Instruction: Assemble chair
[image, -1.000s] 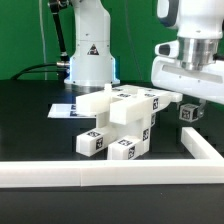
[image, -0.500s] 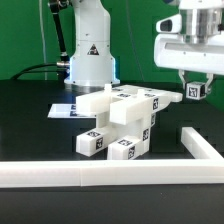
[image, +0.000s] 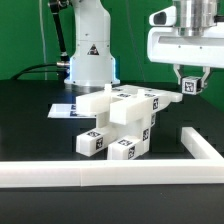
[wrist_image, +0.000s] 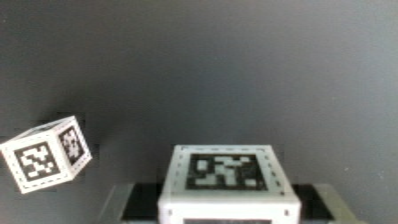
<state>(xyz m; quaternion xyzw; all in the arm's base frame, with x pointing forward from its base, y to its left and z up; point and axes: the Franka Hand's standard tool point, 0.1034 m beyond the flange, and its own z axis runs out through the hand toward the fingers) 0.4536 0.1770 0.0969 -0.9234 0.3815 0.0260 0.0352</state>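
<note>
One small tagged cube (wrist_image: 226, 172) is pinched between the fingers of my pincer (image: 190, 87), held clear of the black table (image: 30, 135) at the exterior view's right. The part-built chair (image: 118, 118) stands mid-table, apart from me. Another tagged piece (wrist_image: 50, 150) shows blurred beneath, a second small cube.

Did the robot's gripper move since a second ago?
Yes. The gripper went up with the small cube it holds. It was level with the middle of the unmoved chair parts, and now it is near their top.
</note>
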